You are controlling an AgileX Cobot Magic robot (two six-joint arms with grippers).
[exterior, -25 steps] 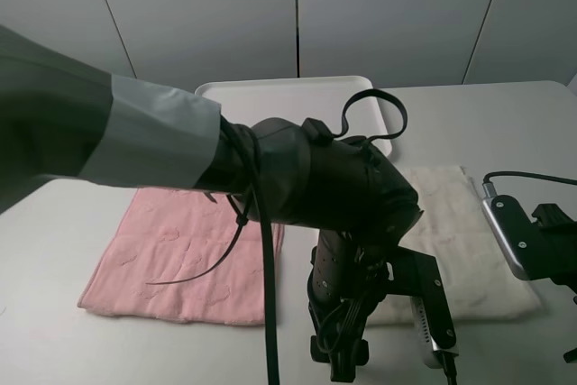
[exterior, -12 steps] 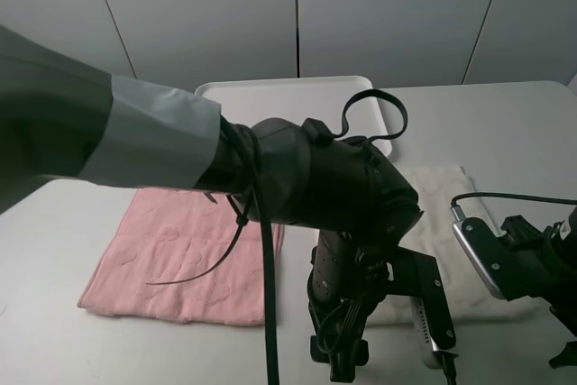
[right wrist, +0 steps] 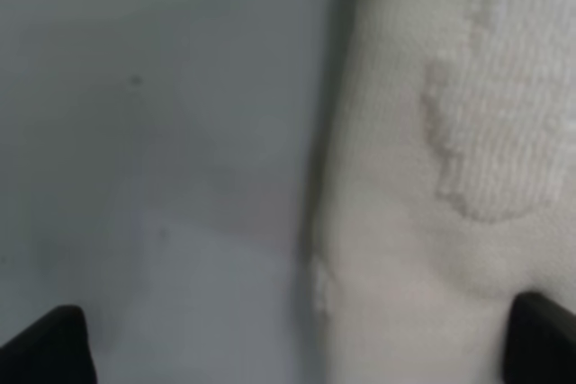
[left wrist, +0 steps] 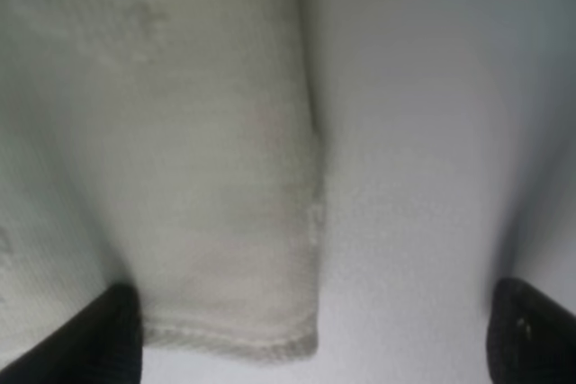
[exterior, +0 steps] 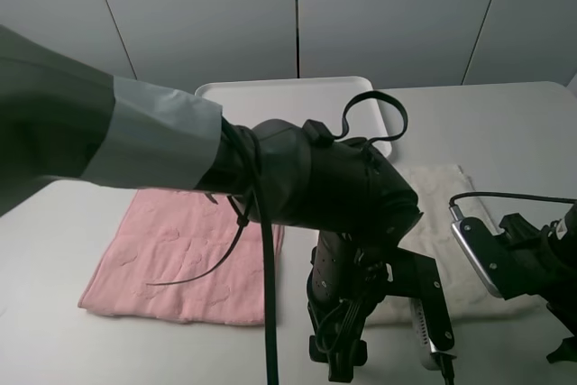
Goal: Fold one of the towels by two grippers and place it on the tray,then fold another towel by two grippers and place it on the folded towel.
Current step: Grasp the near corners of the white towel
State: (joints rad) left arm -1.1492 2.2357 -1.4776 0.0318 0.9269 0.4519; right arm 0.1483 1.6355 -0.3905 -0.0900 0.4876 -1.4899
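Observation:
The cream towel (exterior: 442, 209) lies flat on the right of the table, and the pink towel (exterior: 171, 250) lies flat on the left. Behind them sits the white tray (exterior: 288, 98) with nothing on it. My left gripper (exterior: 338, 360) hangs low at the cream towel's near left corner. In the left wrist view the left gripper (left wrist: 310, 339) is open, its fingertips (left wrist: 90, 339) straddling that corner of the cream towel (left wrist: 180, 132). My right gripper (exterior: 561, 349) is at the near right corner. In the right wrist view the right gripper (right wrist: 292, 348) is open over the edge of the cream towel (right wrist: 450, 132).
The bulky left arm (exterior: 135, 146) crosses the exterior view and hides part of both towels and the tray's front. A black cable (exterior: 267, 313) hangs from it. The white table (exterior: 505, 123) extends to the right of the tray, with grey wall panels behind.
The right arm has moved in from the right edge toward the cream towel's near right corner, then held. The left arm has stayed put. Both grippers remain open.

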